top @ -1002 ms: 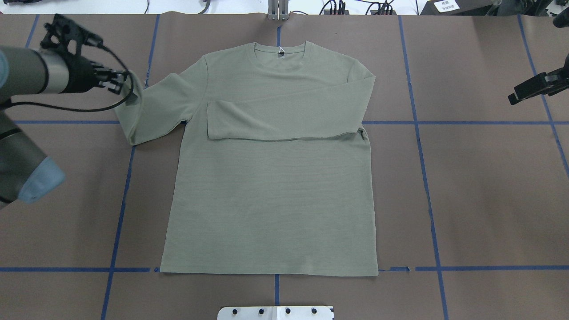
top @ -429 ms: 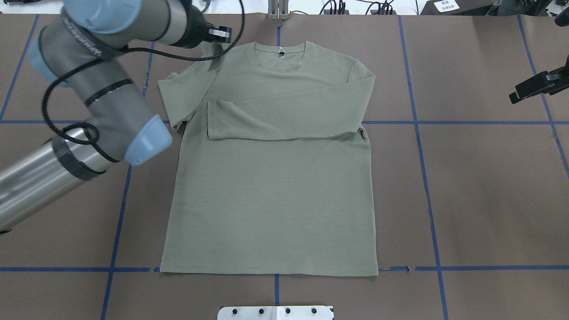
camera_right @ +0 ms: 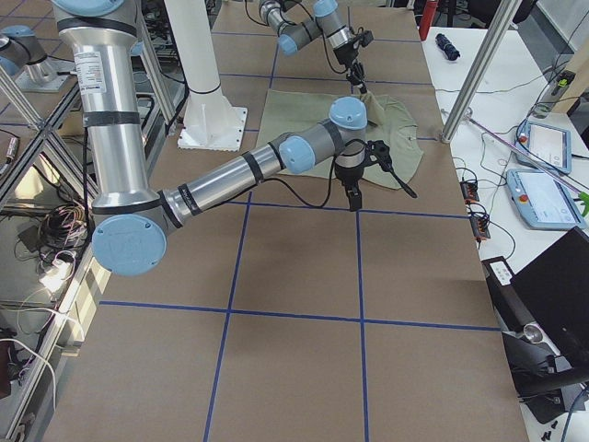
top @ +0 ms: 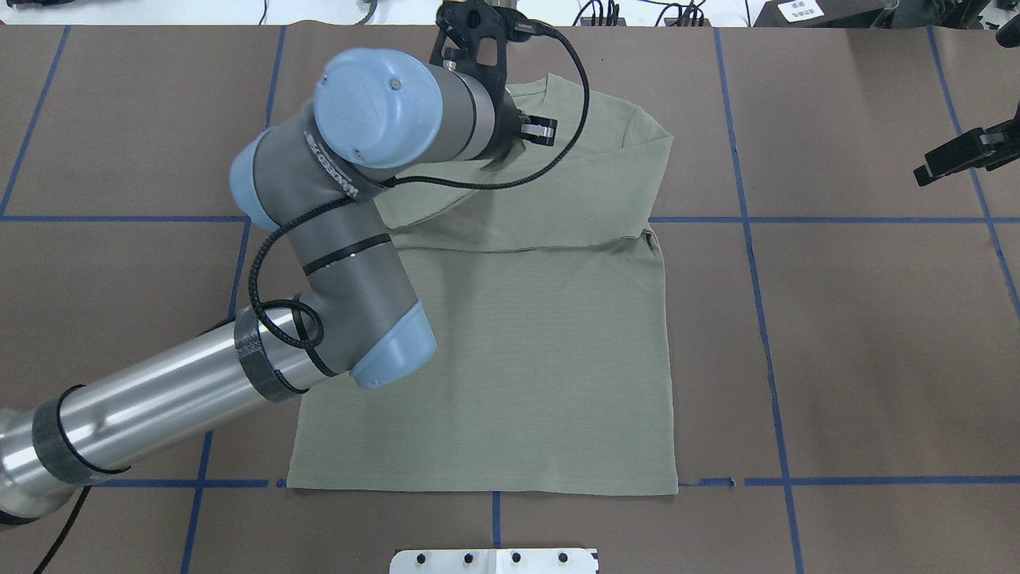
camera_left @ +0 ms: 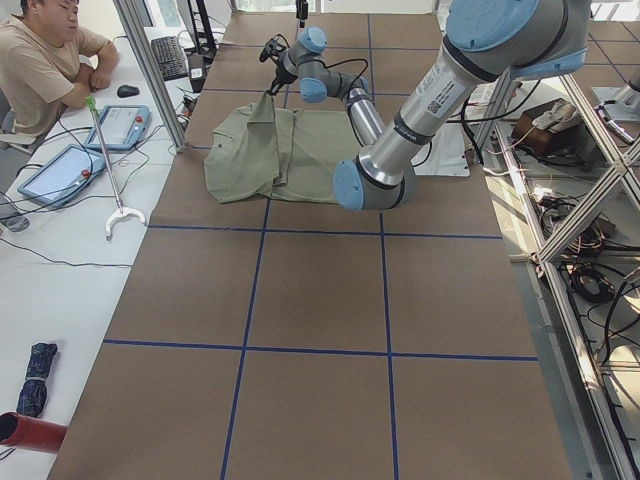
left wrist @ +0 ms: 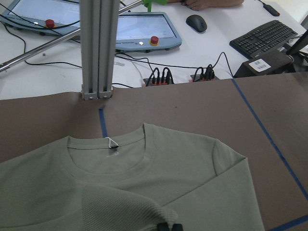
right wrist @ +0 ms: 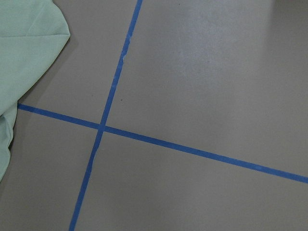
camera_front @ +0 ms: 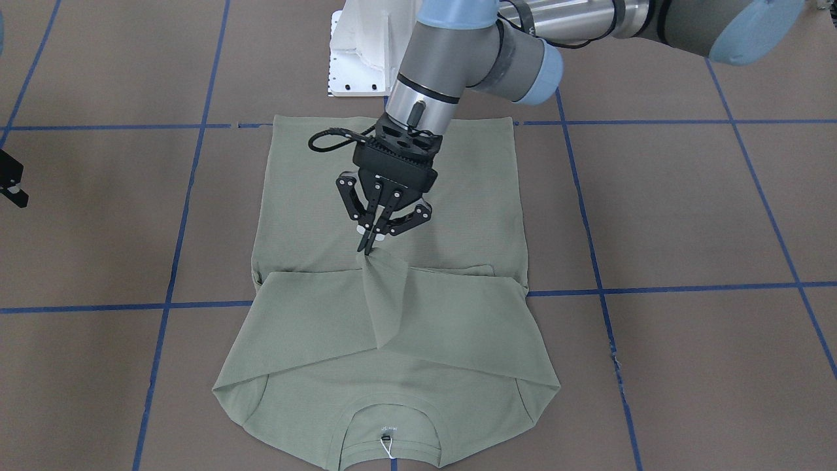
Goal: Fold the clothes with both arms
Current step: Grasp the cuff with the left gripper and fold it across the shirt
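The sage-green shirt (camera_front: 458, 216) lies flat on the brown table, collar (left wrist: 108, 144) away from the robot's base and a white tag string (camera_front: 387, 448) at the neck. One sleeve lies folded across the chest. My left gripper (camera_front: 367, 248) hangs over the chest, shut on the cuff of the other sleeve (camera_front: 386, 301), which drapes up from the shirt in a cone. In the left wrist view its shut fingertips (left wrist: 166, 226) touch the cuff. The overhead view hides that grip under the left arm (top: 343, 231). My right gripper (top: 944, 159) is open, off the cloth, past the shirt's edge (right wrist: 29, 38).
Blue tape lines (top: 749, 223) grid the brown table. The white pedestal base (camera_front: 359, 59) stands at the shirt's hem side. An aluminium post (left wrist: 98, 48) rises behind the collar. A person (camera_left: 40, 60), tablets and a keyboard (left wrist: 264, 38) are at the white desk beyond.
My left arm has swung from the table's left side in over the shirt, carrying the sleeve cuff up and across the chest. The right arm has stayed put.
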`<state>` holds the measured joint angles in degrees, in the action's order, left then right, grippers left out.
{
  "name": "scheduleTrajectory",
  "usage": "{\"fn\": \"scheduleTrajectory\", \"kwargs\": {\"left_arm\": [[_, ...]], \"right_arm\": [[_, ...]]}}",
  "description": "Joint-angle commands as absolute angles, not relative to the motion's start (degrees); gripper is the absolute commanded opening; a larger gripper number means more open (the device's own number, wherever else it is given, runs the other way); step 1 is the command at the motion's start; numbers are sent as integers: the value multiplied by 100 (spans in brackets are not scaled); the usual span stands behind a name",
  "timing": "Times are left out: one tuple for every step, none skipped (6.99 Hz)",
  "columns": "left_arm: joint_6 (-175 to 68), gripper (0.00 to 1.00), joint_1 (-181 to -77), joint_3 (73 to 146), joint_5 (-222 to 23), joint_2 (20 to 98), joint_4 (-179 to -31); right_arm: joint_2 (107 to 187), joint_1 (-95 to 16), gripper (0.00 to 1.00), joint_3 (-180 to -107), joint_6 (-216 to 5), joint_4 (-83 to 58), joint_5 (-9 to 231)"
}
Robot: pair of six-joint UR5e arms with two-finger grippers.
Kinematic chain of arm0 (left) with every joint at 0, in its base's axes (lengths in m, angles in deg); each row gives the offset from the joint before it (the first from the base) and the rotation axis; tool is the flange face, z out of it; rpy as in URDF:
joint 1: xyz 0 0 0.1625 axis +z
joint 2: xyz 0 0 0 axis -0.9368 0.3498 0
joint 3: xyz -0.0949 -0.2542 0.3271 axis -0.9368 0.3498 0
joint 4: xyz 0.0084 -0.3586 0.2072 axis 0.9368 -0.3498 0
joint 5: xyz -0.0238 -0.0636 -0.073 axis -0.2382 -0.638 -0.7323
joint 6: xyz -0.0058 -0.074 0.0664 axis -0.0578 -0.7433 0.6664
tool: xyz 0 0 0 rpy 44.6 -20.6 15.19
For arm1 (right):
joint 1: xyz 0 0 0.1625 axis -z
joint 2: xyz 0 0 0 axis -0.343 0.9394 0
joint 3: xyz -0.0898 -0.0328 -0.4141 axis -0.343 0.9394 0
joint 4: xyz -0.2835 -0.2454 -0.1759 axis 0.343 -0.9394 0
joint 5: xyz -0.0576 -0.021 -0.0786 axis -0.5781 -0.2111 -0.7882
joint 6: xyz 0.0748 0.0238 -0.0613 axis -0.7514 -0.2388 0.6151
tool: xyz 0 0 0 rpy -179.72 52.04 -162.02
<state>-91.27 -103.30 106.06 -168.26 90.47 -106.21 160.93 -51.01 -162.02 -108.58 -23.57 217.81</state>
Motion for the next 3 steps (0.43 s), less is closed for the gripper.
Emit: {"fn": "scheduleTrajectory", "kwargs": {"left_arm": [[-8708, 0, -9872, 10056, -16715, 9074, -11548], [-8708, 0, -9809, 9861, -16715, 9083, -11797], [-8725, 29, -9791, 9850, -16741, 9135, -11851]], "right_arm": [[16085, -5105, 100, -16196, -10859, -2351, 21773], [16084, -5105, 100, -16196, -10859, -2351, 21772], [16084, -5105, 100, -16188, -10859, -2351, 21764]]}}
